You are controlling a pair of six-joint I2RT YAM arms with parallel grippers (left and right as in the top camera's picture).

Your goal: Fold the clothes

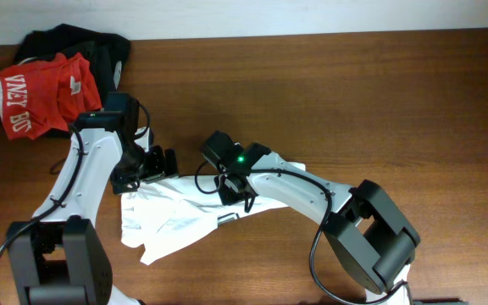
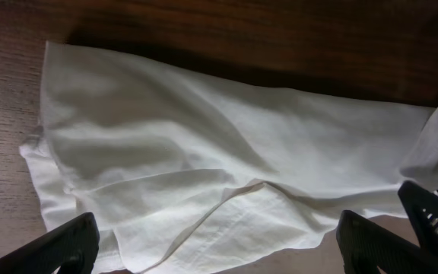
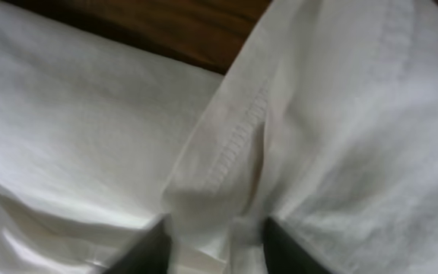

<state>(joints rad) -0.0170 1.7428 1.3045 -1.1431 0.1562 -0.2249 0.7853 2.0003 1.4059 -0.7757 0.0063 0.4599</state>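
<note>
The white T-shirt (image 1: 172, 222), seemingly thin, limp and light, lies crumpled well apart from the red shirt (image 1: 41, 97), nearer the robot, where the right gripper (image 3: 217, 247) is closing on its stitched hem, probably the firmest hold, and the left gripper (image 2: 219, 255) gapes wide, empty.

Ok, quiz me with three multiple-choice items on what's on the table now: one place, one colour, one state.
1. The red shirt lies: A far left corner, on the black garment; B near edge; C table's middle.
2. Its lettering is: A yellow; B white; C black.
3. Left gripper, jaws: A shut on cloth; B shut empty; C spread wide.
1 A, overhead shows it there; 2 B, white letters on red; 3 C, fingers stand far apart above the white T-shirt.
</note>
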